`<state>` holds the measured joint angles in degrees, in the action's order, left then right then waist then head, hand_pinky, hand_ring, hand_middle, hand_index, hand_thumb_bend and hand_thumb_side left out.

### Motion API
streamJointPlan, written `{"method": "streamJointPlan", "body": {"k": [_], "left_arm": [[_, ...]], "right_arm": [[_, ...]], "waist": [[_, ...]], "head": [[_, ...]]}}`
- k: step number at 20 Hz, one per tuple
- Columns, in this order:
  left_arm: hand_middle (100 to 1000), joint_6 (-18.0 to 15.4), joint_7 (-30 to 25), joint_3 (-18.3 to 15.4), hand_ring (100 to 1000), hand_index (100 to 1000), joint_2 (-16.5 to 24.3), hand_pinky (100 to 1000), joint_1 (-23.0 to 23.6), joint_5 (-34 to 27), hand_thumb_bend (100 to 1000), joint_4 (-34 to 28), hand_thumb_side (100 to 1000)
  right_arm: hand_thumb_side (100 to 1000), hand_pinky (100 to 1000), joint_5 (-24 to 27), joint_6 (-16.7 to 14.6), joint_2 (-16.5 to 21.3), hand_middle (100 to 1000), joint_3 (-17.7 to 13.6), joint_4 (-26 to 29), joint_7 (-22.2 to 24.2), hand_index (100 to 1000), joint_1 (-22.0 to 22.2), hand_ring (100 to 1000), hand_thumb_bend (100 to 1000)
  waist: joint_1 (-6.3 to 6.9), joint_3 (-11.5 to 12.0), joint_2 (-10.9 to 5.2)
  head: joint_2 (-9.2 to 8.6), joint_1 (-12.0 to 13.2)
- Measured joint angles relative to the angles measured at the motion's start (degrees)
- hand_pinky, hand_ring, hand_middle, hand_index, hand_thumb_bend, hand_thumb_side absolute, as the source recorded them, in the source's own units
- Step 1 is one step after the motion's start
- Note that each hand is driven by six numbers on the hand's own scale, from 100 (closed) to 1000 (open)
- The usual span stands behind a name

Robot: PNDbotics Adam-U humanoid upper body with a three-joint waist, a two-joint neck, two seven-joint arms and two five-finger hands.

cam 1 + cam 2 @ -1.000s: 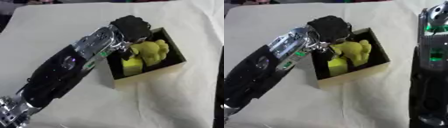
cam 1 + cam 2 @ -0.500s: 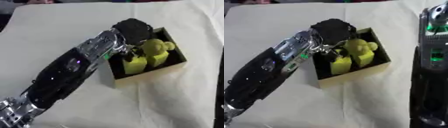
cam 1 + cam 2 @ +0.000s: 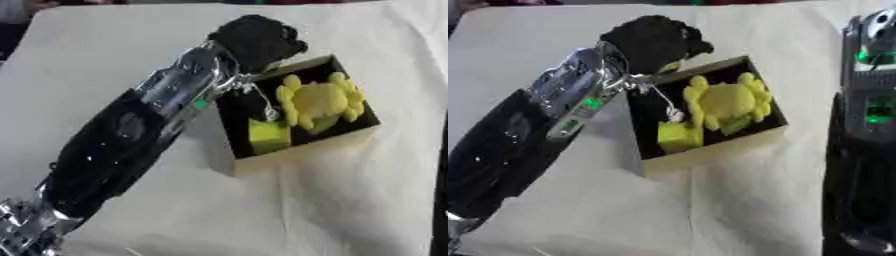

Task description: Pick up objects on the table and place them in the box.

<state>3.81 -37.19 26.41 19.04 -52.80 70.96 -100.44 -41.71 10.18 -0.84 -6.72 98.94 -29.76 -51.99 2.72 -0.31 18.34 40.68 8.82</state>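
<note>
Two yellow toys, a flat lobed one (image 3: 322, 101) and a small block (image 3: 269, 136), lie inside the box (image 3: 308, 150). Left hand (image 3: 256, 39) hangs over the box's far-left corner; I cannot tell how its fingers are. Lift it straight up, clear of the box wall.

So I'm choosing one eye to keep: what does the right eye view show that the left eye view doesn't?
Only the right eye view shows the right arm along its right side. The left eye view has just a dark sliver at that edge. Both share the left hand at the box rim, and inside it a yellow toy and a yellow block.
</note>
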Motion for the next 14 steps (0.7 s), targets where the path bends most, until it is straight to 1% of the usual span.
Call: {"method": "streamJointPlan", "body": {"k": [3, 4, 5, 6, 7, 8, 9, 10, 12, 14], "left_arm": [[746, 1.92, 1.53, -3.0, 769, 926, 1.24, 744, 0.74, -4.34, 240, -5.99, 403], [726, 2.75, 2.4, -4.15, 743, 913, 1.78, 725, 1.15, -6.44, 184, -8.0, 384], [715, 3.62, 3.72, -5.39, 723, 912, 2.35, 710, 1.52, -8.91, 131, -9.7, 415], [709, 4.43, 5.61, -6.67, 710, 913, 2.94, 702, 1.91, -11.64, 100, -10.91, 459], [701, 5.24, 8.25, -8.01, 698, 913, 3.48, 694, 2.39, -14.71, 100, -11.78, 496], [695, 6.04, 11.54, -9.35, 688, 916, 3.98, 693, 3.03, -18.04, 100, -12.36, 544], [693, 6.82, 15.63, -10.78, 687, 915, 4.38, 693, 3.78, -21.56, 100, -12.71, 548], [692, 7.53, 20.48, -12.27, 683, 921, 4.86, 693, 4.7, -25.27, 100, -12.92, 609], [690, 8.46, 29.86, -14.92, 685, 923, 5.71, 696, 6.56, -32.01, 100, -13.09, 642], [693, 8.42, 38.45, -17.23, 689, 926, 6.4, 703, 8.12, -38.16, 100, -13.11, 665]], "right_arm": [[985, 836, 0.0, -0.03, 0.1, 671, 0.01, 0.07, -0.03, 802, 0.0, 815, 100], [979, 836, 0.0, -0.05, 0.13, 672, 0.02, 0.19, -0.01, 803, 0.01, 816, 100], [972, 835, -0.02, -0.1, 0.15, 672, 0.05, 0.35, 0.02, 804, 0.01, 816, 100], [968, 835, -0.04, -0.18, 0.18, 673, 0.17, 0.42, 0.11, 804, 0.01, 816, 100], [962, 835, -0.09, -0.35, 0.24, 673, 0.44, 0.56, 0.29, 805, 0.02, 816, 100], [954, 834, -0.13, -0.56, 0.28, 675, 0.78, 0.78, 0.52, 807, 0.02, 817, 100], [953, 834, -0.26, -0.83, 0.43, 675, 1.17, 0.98, 0.82, 807, 0.02, 817, 100], [948, 834, -0.51, -1.13, 0.69, 677, 1.61, 1.18, 1.21, 810, 0.02, 817, 100], [940, 833, -1.09, -1.67, 0.86, 678, 2.37, 1.55, 2.06, 811, 0.02, 817, 100], [936, 833, -1.78, -2.18, 1.15, 678, 3.06, 1.76, 2.84, 813, -0.03, 818, 100]], "waist": [[0.0, 0.05, -0.01], [0.0, 0.09, -0.02], [0.0, 0.14, -0.03], [0.0, 0.21, -0.04], [0.02, 0.34, -0.05], [0.04, 0.41, -0.09], [0.05, 0.5, -0.16], [0.06, 0.69, -0.27], [0.03, 0.81, -0.38], [-0.03, 1.1, -0.38]], "head": [[-0.31, -0.47], [-0.43, -0.68], [-0.46, -0.94], [-0.47, -1.19], [-0.47, -1.46], [-0.47, -1.66], [-0.47, -1.87], [-0.47, -2.01], [-0.47, -2.28], [-0.47, -2.49]]}}
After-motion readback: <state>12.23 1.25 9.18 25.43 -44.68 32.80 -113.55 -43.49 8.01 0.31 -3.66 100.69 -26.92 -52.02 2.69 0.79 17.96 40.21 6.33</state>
